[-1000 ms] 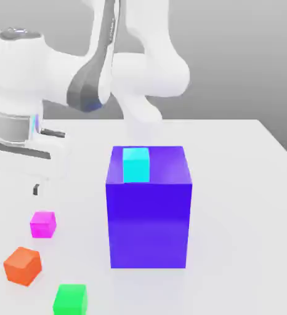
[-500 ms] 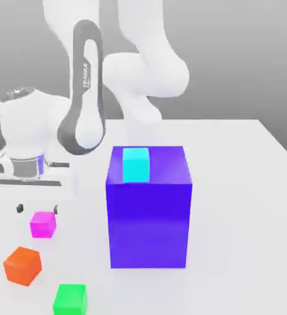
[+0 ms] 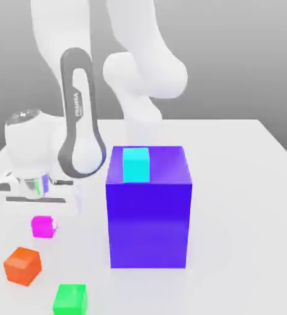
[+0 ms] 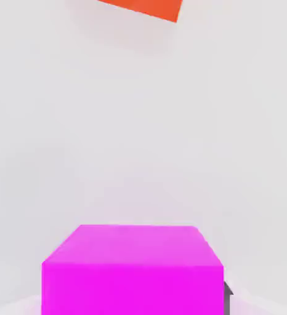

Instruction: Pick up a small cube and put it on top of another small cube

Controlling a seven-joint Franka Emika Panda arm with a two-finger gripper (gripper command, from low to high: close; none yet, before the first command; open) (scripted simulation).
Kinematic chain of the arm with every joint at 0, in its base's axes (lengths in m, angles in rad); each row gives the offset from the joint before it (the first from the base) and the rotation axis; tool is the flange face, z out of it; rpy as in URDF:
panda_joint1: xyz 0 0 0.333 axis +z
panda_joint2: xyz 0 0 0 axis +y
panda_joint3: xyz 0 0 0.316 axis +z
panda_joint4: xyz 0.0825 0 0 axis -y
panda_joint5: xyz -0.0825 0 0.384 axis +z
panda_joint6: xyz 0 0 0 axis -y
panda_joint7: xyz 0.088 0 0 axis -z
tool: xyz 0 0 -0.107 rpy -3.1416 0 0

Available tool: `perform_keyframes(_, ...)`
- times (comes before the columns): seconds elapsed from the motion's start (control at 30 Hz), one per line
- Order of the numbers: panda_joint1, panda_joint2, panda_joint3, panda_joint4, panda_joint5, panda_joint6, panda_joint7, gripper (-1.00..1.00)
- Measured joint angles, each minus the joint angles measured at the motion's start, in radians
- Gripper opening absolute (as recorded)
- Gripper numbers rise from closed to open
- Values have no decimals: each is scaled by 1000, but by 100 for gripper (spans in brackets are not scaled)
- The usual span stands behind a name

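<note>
The gripper is down at the table – its fingers closed on the small cube, which sits near the orange cube.

White table with coloured cubes

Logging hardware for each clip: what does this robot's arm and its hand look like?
The arm is glossy white with rounded, bulbous segments. One link carries a dark grey oval band with small white lettering. The hand is a white rounded housing over a grey collar with a bluish-green glow, ending in a flat white bar. No loose cables show.
</note>
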Motion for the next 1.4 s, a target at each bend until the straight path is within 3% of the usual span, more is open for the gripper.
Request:
perform_keyframes(0.23,94,-140,-131,-30,-156,-104,121,-100)
perform_keyframes(0.4,88,-226,-162,-49,-294,-178,215,-100)
perform_keyframes(0.57,105,-180,-123,72,-182,-290,144,-100)
perform_keyframes(0.73,154,-100,-34,226,-130,-451,84,-100)
perform_keyframes(0.97,263,20,94,445,-133,-692,36,-100)
perform_keyframes(1.4,487,208,398,711,-304,-1109,-454,-100)
